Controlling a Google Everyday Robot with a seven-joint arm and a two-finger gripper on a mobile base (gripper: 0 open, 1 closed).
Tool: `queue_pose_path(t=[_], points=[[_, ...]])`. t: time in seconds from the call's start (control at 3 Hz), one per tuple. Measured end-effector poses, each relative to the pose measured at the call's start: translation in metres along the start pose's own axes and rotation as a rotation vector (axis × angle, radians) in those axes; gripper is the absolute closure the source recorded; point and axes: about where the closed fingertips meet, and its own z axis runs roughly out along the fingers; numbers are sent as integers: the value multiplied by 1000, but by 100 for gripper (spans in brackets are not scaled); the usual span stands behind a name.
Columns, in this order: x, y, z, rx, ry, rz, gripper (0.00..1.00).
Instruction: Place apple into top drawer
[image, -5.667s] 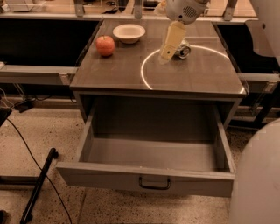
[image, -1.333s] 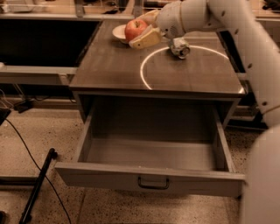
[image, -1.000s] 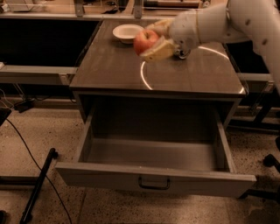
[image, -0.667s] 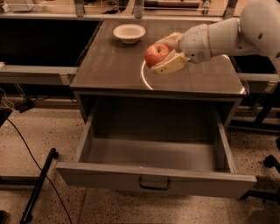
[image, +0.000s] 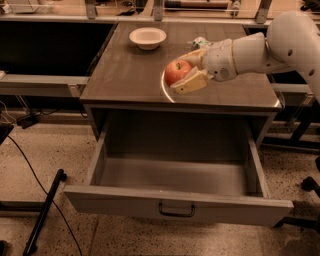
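Gripper (image: 184, 71) observed clamped on the apple (image: 176, 71), one finger on either side of it, holding it above and behind the top drawer (image: 125, 200), which stands pulled open, near the drawer's centre line; white bowl (image: 147, 38) sits farther behind the drawer, toward its left.

No text is legible, even on the jaws holding the apple (image: 177, 71) above the tabletop (image: 125, 75).

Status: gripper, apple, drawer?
Gripper shut on apple, over table front edge. Top drawer open below. White bowl far back, out of path.
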Motion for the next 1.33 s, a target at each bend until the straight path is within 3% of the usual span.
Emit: queue_pose_path(t=[0.33,0.67,1.0,1.33], points=[[15,28,-9,57,-24,77,100],[42,90,-14,20,-40,181,100],[65,121,0,-34,-6,215,100],[70,119,12,-40,34,201,100]])
